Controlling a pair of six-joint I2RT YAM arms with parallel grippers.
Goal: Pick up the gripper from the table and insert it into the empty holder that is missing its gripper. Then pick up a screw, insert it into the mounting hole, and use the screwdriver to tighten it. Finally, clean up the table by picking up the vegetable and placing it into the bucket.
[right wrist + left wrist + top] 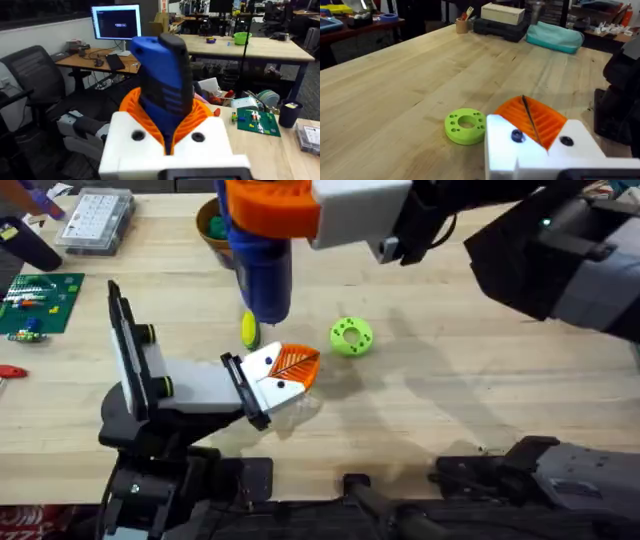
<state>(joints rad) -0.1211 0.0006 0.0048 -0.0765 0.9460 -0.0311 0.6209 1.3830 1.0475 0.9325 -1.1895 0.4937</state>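
No readable text anywhere around me.

The monitor [116, 22] in my right wrist view carries small bright lines I cannot make out. The green circuit board [36, 304] at the tabletop's [450, 400] far left has tiny markings too small to read, and the clear compartment box [95, 220] shows nothing legible.

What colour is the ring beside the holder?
Bright green ring; the left wrist view shows it best.

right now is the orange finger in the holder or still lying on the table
In the holder: the orange ribbed finger sits against the white holder block at the end of the stationary arm, raised off the table.
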